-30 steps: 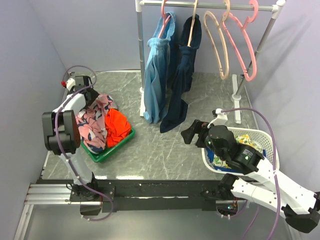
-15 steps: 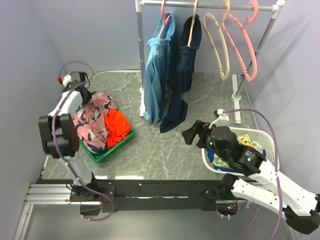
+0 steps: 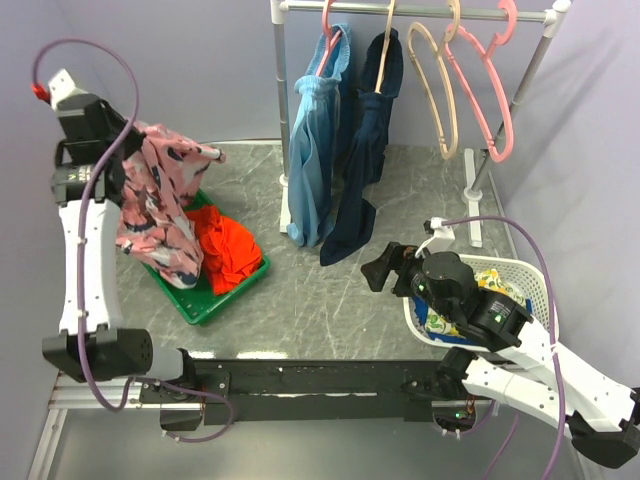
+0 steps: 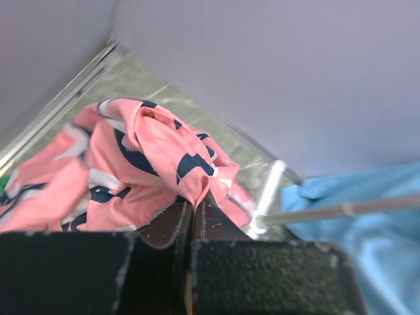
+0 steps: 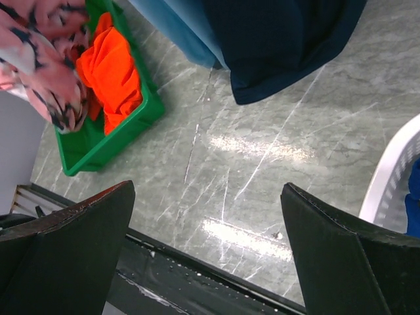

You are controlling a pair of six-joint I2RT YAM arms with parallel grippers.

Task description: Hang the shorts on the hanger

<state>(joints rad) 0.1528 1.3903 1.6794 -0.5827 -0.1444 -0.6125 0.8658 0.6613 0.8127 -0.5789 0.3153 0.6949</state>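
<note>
In the overhead view, the left gripper is seen high at the table's 10 o'clock, clamped on the top of the shorts. The shorts hang from it, their lower end draped into the green tray, beside an orange cloth. The hanger is hooked on the rail at 1 o'clock, well apart from the shorts, with a pink hanger just at its 3 o'clock side. A light-blue garment and a navy garment are hung at 12 o'clock. The right gripper is held at 4 o'clock, next to the white basket.

In the left wrist view, the fingers are pressed together on a fold of the pink fabric. A white rack post is seen at 3 o'clock.

In the right wrist view, the two fingers are spread wide with nothing between them, above bare table. The tray and orange cloth are seen at 10 o'clock, the navy garment at 1 o'clock.
</note>
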